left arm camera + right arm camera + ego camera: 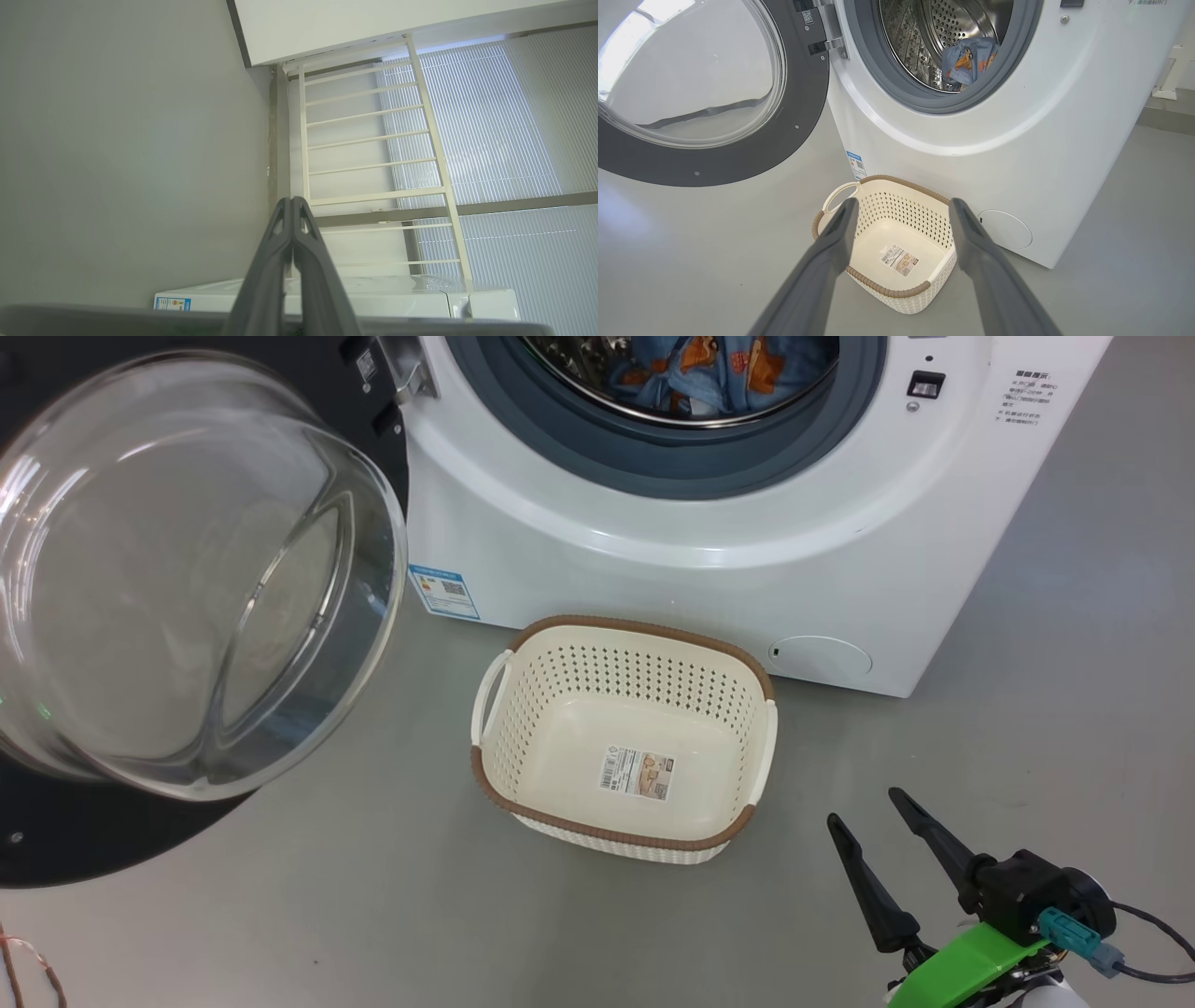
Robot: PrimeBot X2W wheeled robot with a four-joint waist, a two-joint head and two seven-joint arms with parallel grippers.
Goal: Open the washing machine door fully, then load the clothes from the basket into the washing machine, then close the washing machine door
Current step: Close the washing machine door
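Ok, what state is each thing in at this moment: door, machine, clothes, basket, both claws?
washing machine door: swung wide open.
washing machine: loaded, opening uncovered.
clothes: bunched inside the washing machine.
basket: upright, empty.
left claw: shut, holding nothing.
right claw: open, holding nothing, clear of the basket.

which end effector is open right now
The right end effector, its jaws standing wide apart; the left end effector has its jaws pressed shut.
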